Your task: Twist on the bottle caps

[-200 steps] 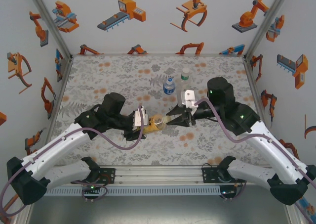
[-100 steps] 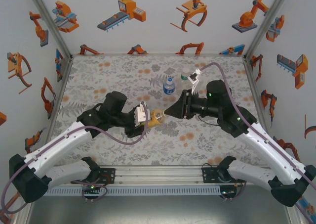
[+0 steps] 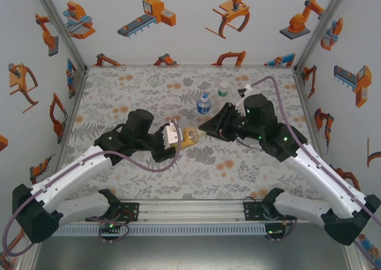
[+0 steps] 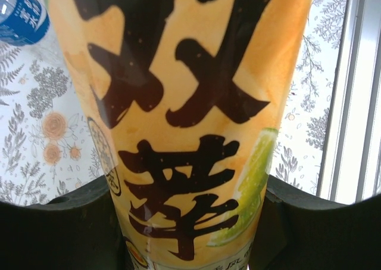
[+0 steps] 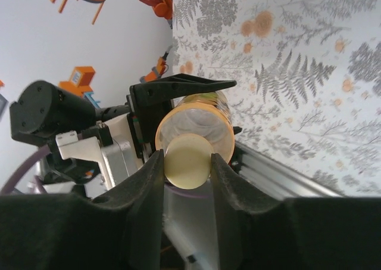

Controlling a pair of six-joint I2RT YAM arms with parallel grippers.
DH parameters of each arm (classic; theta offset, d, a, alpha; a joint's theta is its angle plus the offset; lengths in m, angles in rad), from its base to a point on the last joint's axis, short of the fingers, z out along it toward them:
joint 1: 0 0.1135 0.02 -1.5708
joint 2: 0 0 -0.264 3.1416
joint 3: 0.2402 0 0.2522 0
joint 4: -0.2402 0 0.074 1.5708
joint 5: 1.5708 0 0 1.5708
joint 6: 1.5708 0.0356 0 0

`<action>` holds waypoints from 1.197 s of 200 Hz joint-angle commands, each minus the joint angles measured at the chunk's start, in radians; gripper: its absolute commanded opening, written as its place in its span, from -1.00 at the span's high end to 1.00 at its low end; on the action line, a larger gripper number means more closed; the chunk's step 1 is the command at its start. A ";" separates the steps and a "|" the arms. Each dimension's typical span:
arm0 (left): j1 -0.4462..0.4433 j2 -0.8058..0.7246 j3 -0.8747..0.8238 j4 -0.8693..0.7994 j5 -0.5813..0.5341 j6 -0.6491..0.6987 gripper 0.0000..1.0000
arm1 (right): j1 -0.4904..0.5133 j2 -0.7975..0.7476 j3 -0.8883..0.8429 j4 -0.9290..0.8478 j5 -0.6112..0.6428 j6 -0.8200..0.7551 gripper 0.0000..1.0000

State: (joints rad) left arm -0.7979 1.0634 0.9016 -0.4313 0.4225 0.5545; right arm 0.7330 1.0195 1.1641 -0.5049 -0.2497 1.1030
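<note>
Yellow bottle (image 4: 190,103): glossy plastic cylinder wrapped in an orange-yellow label with bold black characters and a green lime wedge. It lies on its side above the tabletop's middle, neck pointing right.
Left hand (image 3: 182,140): clenched on the yellow bottle. Its matte black fingers (image 4: 53,234) press the label from both sides.
Cap (image 5: 187,161): small pale cream disc, smooth and flat-faced, right at the bottle's clear, rounded neck end. I cannot tell whether it is threaded on.
Right hand (image 3: 203,127): grasping the cap, one dull black finger touching each edge, facing the left hand from the right.
Blue bottle (image 3: 203,105): clear plastic with a blue label band, upright, just beyond the two hands.
Green bottle (image 3: 222,92): pale, with a green-white label and a round white top, upright, just right of and beyond the blue bottle.
Tabletop (image 3: 131,85): flat mat printed with grey ferns and orange flowers.
</note>
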 commanded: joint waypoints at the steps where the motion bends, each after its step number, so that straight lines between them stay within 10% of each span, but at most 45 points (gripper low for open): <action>1: -0.007 -0.010 0.033 0.050 0.081 0.016 1.00 | 0.003 -0.020 0.055 0.028 0.000 -0.266 0.12; 102: -0.011 -0.017 0.043 -0.020 0.273 0.055 1.00 | 0.003 -0.060 0.149 -0.094 -0.618 -1.507 -0.10; 239: -0.020 -0.033 0.043 -0.044 0.288 0.086 1.00 | 0.003 0.005 0.154 -0.141 -0.601 -1.586 0.08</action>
State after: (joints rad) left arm -0.8112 1.0542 0.9165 -0.4648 0.6724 0.6147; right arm 0.7345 1.0393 1.3228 -0.6327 -0.8555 -0.4469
